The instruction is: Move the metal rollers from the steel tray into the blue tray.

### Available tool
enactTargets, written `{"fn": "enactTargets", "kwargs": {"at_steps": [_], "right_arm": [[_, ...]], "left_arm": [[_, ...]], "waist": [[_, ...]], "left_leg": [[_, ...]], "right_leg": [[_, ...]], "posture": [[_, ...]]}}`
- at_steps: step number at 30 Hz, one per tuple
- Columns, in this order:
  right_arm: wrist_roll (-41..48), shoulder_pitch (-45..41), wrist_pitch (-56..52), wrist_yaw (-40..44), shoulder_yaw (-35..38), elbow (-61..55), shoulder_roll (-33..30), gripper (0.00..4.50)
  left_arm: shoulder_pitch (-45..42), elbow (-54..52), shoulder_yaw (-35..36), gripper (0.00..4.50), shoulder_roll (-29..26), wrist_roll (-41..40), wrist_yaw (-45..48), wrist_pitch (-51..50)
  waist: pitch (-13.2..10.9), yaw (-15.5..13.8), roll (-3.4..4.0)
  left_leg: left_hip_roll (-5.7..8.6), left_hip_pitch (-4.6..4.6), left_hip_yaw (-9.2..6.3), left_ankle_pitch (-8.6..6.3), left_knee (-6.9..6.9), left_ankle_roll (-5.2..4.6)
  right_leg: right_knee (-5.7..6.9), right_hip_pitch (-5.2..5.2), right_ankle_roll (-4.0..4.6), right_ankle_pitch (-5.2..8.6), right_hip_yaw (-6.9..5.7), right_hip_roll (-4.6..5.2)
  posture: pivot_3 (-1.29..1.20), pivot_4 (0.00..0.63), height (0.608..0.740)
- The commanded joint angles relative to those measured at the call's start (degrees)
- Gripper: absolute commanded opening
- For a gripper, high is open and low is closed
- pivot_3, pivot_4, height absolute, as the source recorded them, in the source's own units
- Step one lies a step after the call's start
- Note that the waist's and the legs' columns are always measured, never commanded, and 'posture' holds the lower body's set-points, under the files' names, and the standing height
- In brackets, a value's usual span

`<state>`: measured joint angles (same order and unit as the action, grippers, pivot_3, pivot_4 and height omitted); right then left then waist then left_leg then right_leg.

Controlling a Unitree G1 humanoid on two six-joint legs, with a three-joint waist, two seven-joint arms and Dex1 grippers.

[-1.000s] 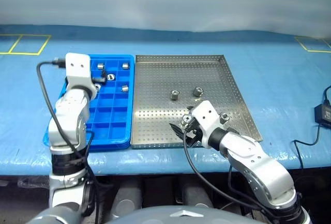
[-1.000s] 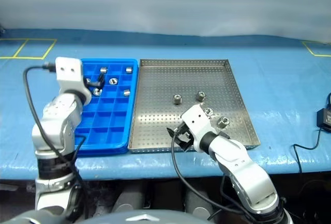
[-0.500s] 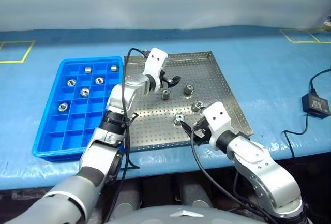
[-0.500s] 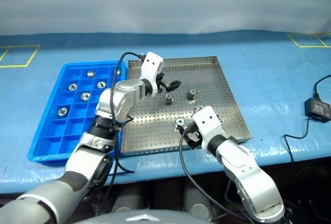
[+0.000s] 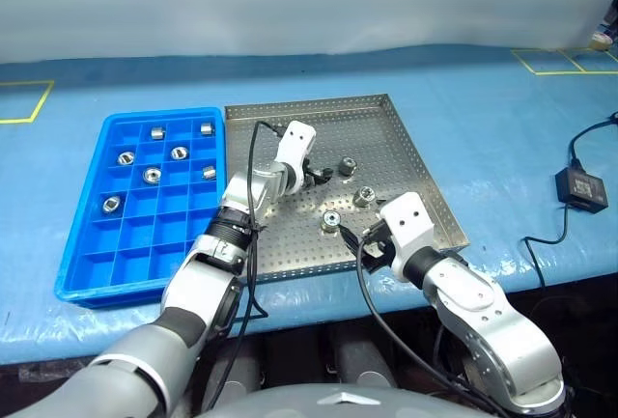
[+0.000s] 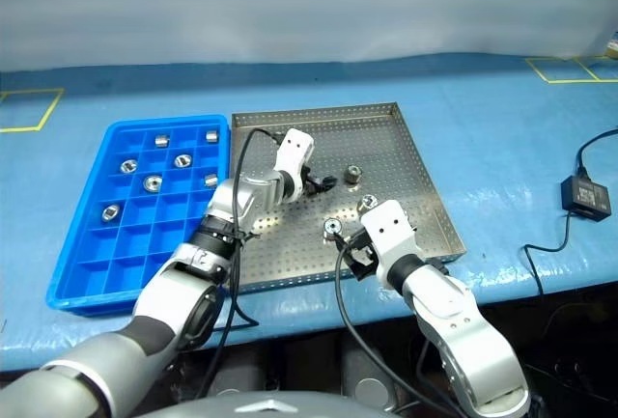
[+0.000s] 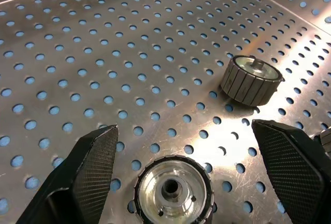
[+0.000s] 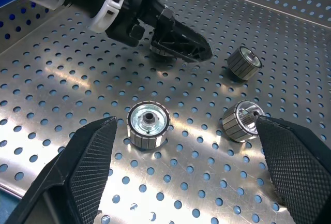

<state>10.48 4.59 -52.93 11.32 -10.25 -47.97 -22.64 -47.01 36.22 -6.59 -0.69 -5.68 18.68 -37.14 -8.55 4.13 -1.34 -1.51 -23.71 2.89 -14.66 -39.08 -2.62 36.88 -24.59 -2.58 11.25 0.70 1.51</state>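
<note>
From my remote station I see both arms over the steel tray (image 5: 406, 157), which sits on the blue-covered counter (image 5: 502, 119) just beside the blue tray (image 5: 87, 278).

My left gripper (image 5: 317, 175) reaches across toward the middle of the steel tray, its jaws spread wide and empty; in the left wrist view its two black fingers (image 7: 83, 172) stand either side of one upright metal roller (image 7: 173, 193), hole facing up, without touching it. A second roller (image 7: 252, 79) stands upright a little beyond it on the perforated floor.

My right gripper (image 5: 372, 244) hangs near the tray's front edge, jaws likewise fully apart and holding nothing. Through the right wrist view its fingers (image 8: 85, 164) frame a roller (image 8: 148, 124) lying hole-up, with another roller (image 8: 243, 121) off beside it and one more (image 8: 243, 62) farther back, near the tip of the left gripper.

From the head camera I count three rollers showing in the steel tray, one (image 5: 331, 221) just ahead of the right gripper, one (image 5: 364, 197) near it, and one (image 5: 347, 165) just past the left gripper's tip; the one between the left fingers is hidden there.

The blue tray holds seven rollers (image 5: 152, 176) in separate compartments of its far half; the near rows are bare. A black power adapter (image 5: 576, 186) with its cable lies on the counter well to the right.
</note>
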Motion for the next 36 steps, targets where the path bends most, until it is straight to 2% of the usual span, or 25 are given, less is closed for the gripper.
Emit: {"fn": "enactTargets", "kwargs": {"at_steps": [1,7,8,20,25,30,36], "right_arm": [[-0.3,-0.3,0.8,-0.1,0.4,-2.5,0.2,4.5],[-0.1,-2.0,1.1,0.6,-0.2,-1.3,0.2,4.5],[-0.1,-2.2,1.1,0.7,-0.2,-1.2,0.2,4.5],[0.1,-4.5,1.2,2.2,-2.1,0.3,0.5,4.5],[0.5,-6.4,1.5,3.6,-3.1,1.2,0.3,4.5],[0.9,-9.0,2.3,5.8,-4.6,3.2,0.2,4.5],[1.5,-13.7,4.5,9.9,-8.7,7.1,0.4,4.5]], "left_arm": [[1.7,-5.1,1.5,3.91,0.1,-0.5,-1.2,-1.4],[5.0,-12.8,1.5,1.91,0.1,-1.3,-0.5,-5.4],[5.3,-14.6,2.0,1.69,0.3,-1.8,-0.5,-6.0],[7.3,-42.0,10.6,1.7,2.4,-8.5,-7.1,-9.4],[11.7,-54.4,11.3,1.7,-3.0,-5.1,-11.5,-10.1],[20.0,-66.1,12.1,1.7,-8.2,-2.1,-14.7,-12.3],[30.2,-72.8,12.1,1.7,-11.8,3.0,-18.9,-16.2]], "waist": [[0.0,0.0,0.01],[0.0,-0.2,0.01],[0.0,-0.2,0.0],[0.0,-0.7,0.01],[0.0,-0.7,0.03],[0.0,-1.6,0.03],[0.0,-4.0,0.01]], "left_leg": [[-0.01,0.0,0.0,0.0,0.0,0.0],[0.0,0.02,0.03,0.0,-0.02,0.0],[0.0,0.02,0.03,0.0,-0.02,0.0],[0.0,-0.01,0.02,-0.01,-0.01,-0.01],[-0.02,0.08,0.03,0.0,0.0,-0.01],[-0.03,0.08,0.02,0.01,-0.01,0.02],[0.0,0.09,0.01,0.01,-0.02,0.02]], "right_leg": [[0.0,0.0,0.0,0.0,0.0,0.0],[0.01,0.01,-0.01,-0.01,0.02,0.02],[0.01,0.02,0.0,0.0,0.02,0.02],[0.01,0.0,0.01,-0.05,0.03,0.05],[0.05,0.02,0.02,-0.05,0.06,-0.02],[0.06,0.03,0.02,-0.05,0.05,0.0],[0.02,0.07,0.3,0.07,0.01,0.05]], "posture": [[-0.17,0.15,0.74],[-0.14,0.15,0.74],[-0.13,0.15,0.74],[-0.07,0.15,0.74],[-0.04,0.15,0.74],[0.03,0.15,0.74],[0.1,0.15,0.74]]}}
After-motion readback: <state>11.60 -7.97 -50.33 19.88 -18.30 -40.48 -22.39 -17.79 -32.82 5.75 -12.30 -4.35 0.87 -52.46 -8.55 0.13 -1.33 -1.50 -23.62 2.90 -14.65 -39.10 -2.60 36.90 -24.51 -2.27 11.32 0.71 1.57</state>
